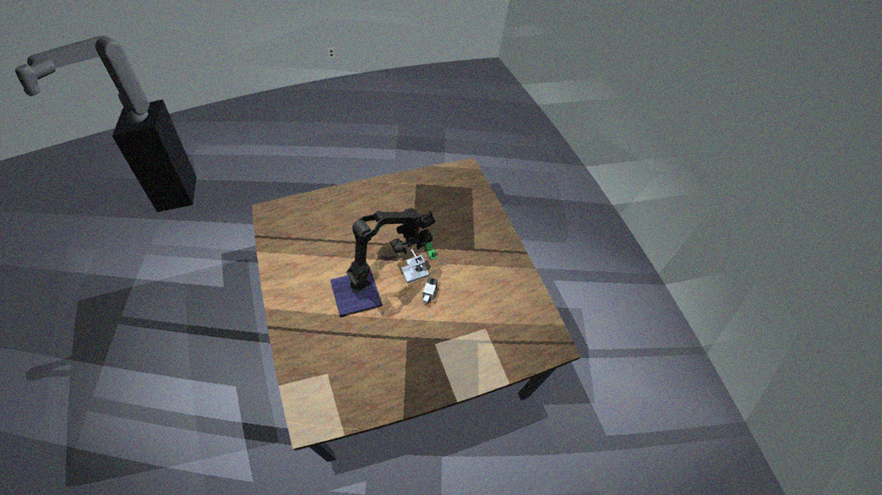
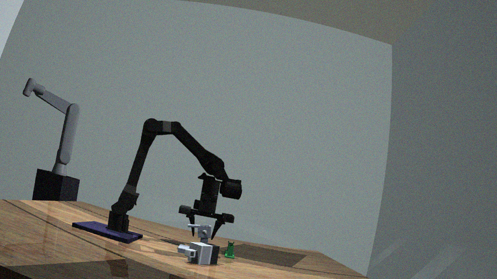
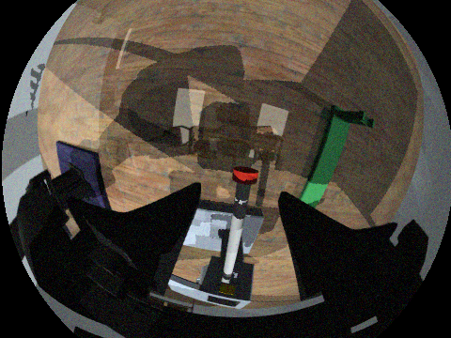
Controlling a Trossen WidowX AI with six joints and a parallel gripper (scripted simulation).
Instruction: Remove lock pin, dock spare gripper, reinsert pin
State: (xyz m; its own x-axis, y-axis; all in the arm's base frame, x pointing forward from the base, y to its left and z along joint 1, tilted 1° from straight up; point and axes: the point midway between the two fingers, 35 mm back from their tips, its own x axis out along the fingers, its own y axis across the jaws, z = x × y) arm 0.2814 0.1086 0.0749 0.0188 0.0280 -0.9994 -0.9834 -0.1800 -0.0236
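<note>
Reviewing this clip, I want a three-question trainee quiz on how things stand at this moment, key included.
1. True or false: the black parallel-jaw gripper is shut on the white lock pin with a red end.

2. Which colour is the flat base plate under the black arm: (a) green, (b) dark blue, (c) white?

3. Fill in: in the wrist view, the pin's red end points ____ the camera image's bottom edge (toward / away from).

Key: 1 false; 2 b; 3 away from.

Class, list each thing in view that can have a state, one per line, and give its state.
Jaws: open, nothing held.
Lock pin: stored in the mount, red end sticking out.
Mount: standing on the table, no spare gripper docked.
Spare gripper: undocked, resting on the table.
</note>
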